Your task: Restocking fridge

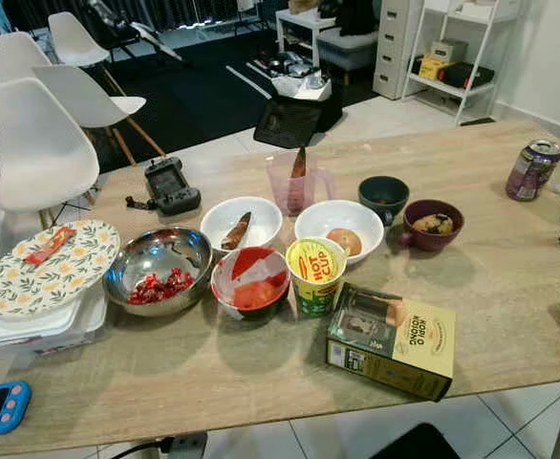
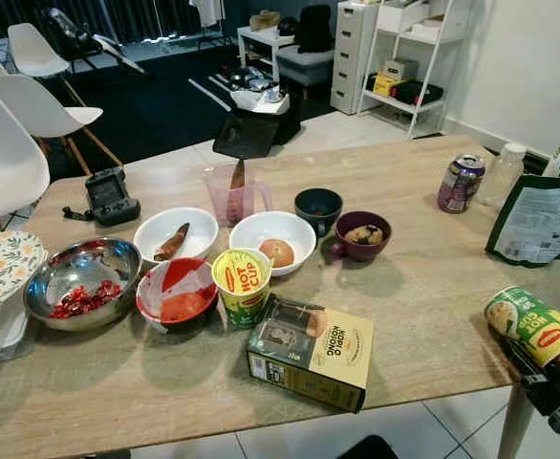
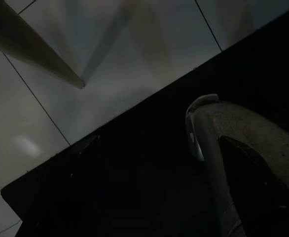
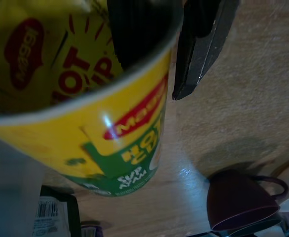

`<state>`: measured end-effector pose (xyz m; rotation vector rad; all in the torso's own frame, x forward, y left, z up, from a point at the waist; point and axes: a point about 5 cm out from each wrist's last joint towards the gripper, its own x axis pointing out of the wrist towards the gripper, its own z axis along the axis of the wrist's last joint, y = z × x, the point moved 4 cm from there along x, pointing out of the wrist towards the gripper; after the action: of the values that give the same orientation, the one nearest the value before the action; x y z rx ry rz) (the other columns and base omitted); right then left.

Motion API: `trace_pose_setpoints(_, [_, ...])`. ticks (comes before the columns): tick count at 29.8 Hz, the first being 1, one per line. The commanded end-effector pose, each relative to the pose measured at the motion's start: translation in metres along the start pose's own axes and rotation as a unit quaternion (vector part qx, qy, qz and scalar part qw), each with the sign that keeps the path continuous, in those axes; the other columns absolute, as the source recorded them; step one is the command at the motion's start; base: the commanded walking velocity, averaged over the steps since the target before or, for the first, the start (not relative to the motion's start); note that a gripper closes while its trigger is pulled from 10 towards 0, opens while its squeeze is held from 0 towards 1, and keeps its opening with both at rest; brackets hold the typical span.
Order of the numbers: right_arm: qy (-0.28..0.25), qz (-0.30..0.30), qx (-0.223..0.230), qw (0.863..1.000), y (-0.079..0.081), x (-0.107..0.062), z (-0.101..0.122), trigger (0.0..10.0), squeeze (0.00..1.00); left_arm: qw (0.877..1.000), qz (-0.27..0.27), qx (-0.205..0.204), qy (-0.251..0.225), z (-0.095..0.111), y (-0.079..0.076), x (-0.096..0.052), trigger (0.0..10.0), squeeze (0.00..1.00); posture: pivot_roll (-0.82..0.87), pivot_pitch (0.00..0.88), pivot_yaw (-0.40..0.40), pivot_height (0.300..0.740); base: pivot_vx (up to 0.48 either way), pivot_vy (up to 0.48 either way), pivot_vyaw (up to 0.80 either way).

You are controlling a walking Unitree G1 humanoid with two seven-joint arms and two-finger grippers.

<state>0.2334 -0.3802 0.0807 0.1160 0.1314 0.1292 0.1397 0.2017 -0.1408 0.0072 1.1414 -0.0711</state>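
Light wood-grain tabletop [image 2: 433,296] carries everything, spreading ahead and to the left of the right gripper [image 2: 548,368], which sits at the tabletop's near right edge. Well to the gripper's left lies a yellow-and-green cardboard box [image 2: 311,352] flat on its side; beyond it a steel mixing bowl with red pieces [image 2: 81,284], a red bowl with red contents [image 2: 175,292], two white ceramic bowls [image 2: 278,239], one with a round brown item, one with a dark strip. Dark green pouch [image 2: 538,218] stands just ahead of the gripper, purple drink can [image 2: 460,183] farther ahead. Small maroon mug-bowl [image 2: 361,235] and dark teal bowl [image 2: 318,206] ahead-left. An upright yellow Maggi Hot Cup noodle cup [image 2: 242,285] stands next to the red bowl. Right gripper's jaws are clenched around a second yellow-green Maggi Hot Cup tub [image 2: 536,327], tilted on its side; in the wrist view one black finger [image 4: 203,49] presses its wall, cup [image 4: 85,98] just above the tabletop. Left gripper [image 3: 149,187] hangs low over grey floor tiles [image 3: 110,59]; view dark, cannot tell jaw state.
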Motion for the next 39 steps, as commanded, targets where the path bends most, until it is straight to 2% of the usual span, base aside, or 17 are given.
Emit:
trace_pose_setpoints(1, [-0.005, 0.003, -0.006, 1.0, -0.003, -0.003, 0.008, 10.0, 0.0, 1.0, 0.004, 0.011, 0.006, -0.001, 0.005, -0.001, 10.0, 0.0, -0.14, 0.0, 0.038, 0.74, 0.0, 0.0, 0.0])
trace_pose_setpoints(6, [-0.01, 0.004, -0.009, 1.0, -0.005, -0.005, 0.012, 10.0, 0.0, 1.0, 0.003, 0.012, 0.006, -0.001, 0.004, -0.001, 10.0, 0.0, -0.14, 0.0, 0.037, 0.74, 0.0, 0.0, 0.0])
trace_pose_setpoints(7, [-0.012, 0.005, -0.009, 1.0, -0.005, -0.004, 0.013, 0.0, 0.0, 1.0, 0.003, 0.013, 0.006, -0.001, 0.004, -0.001, 10.0, 0.0, -0.14, 0.0, 0.035, 0.74, 0.0, 0.0, 0.0])
trace_pose_setpoints(19, [-0.022, 0.019, -0.016, 0.999, 0.0, 0.003, 0.019, 0.0, 0.0, 1.0, 0.0, 0.012, 0.005, 0.0, 0.001, 0.0, 10.0, 0.0, -0.14, 0.0, 0.033, 0.74, 0.0, 0.0, 0.0])
trace_pose_setpoints(24, [0.004, 0.054, -0.03, 0.998, 0.008, 0.001, 0.017, 0.0, 0.0, 1.0, -0.001, 0.01, 0.005, 0.0, 0.0, 0.0, 10.0, 0.0, -0.14, 0.0, 0.034, 0.74, 0.0, 0.0, 0.0])
trace_pose_setpoints(26, [0.045, 0.12, -0.033, 0.991, 0.021, -0.011, 0.015, 0.0, 0.0, 1.0, -0.001, 0.009, 0.006, -0.001, 0.0, 0.0, 10.0, 0.0, -0.14, 0.0, 0.035, 0.74, 0.0, 0.0, 0.0])
trace_pose_setpoints(27, [0.045, 0.12, -0.033, 0.991, 0.021, -0.011, 0.015, 0.0, 0.0, 1.0, -0.001, 0.009, 0.006, -0.001, 0.0, 0.0, 10.0, 0.0, -0.14, 0.0, 0.035, 0.74, 0.0, 0.0, 0.0])
trace_pose_setpoints(30, [0.085, 0.184, -0.044, 0.978, 0.034, -0.025, 0.025, 0.0, 0.0, 1.0, -0.002, 0.009, 0.006, -0.001, 0.0, 0.0, 10.0, 0.0, -0.15, 0.0, 0.036, 0.74, 0.0, 0.0, 0.0])
trace_pose_setpoints(34, [0.107, 0.209, -0.071, 0.969, 0.04, -0.032, 0.04, 0.0, 0.0, 1.0, -0.003, 0.008, 0.005, 0.0, -0.001, 0.0, 10.0, 0.0, -0.15, 0.0, 0.038, 0.74, 0.0, 0.0, 0.0])
trace_pose_setpoints(36, [0.135, 0.23, -0.106, 0.958, 0.046, -0.039, 0.051, 0.0, 0.0, 1.0, -0.004, 0.007, 0.003, 0.001, -0.001, 0.0, 10.0, 0.0, -0.16, 0.0, 0.039, 0.74, 0.0, 0.0, 0.0])
trace_pose_setpoints(37, [0.135, 0.23, -0.106, 0.958, 0.046, -0.039, 0.051, 0.0, 0.0, 1.0, -0.004, 0.007, 0.003, 0.001, -0.001, 0.0, 10.0, 0.0, -0.16, 0.0, 0.039, 0.74, 0.0, 0.0, 0.0])
trace_pose_setpoints(39, [0.15, 0.252, -0.131, 0.947, 0.054, -0.044, 0.062, 0.0, 0.0, 1.0, -0.004, 0.007, 0.002, 0.003, -0.001, 0.001, 10.0, 0.0, -0.16, 0.0, 0.042, 0.74, 0.0, 0.0, 0.0])
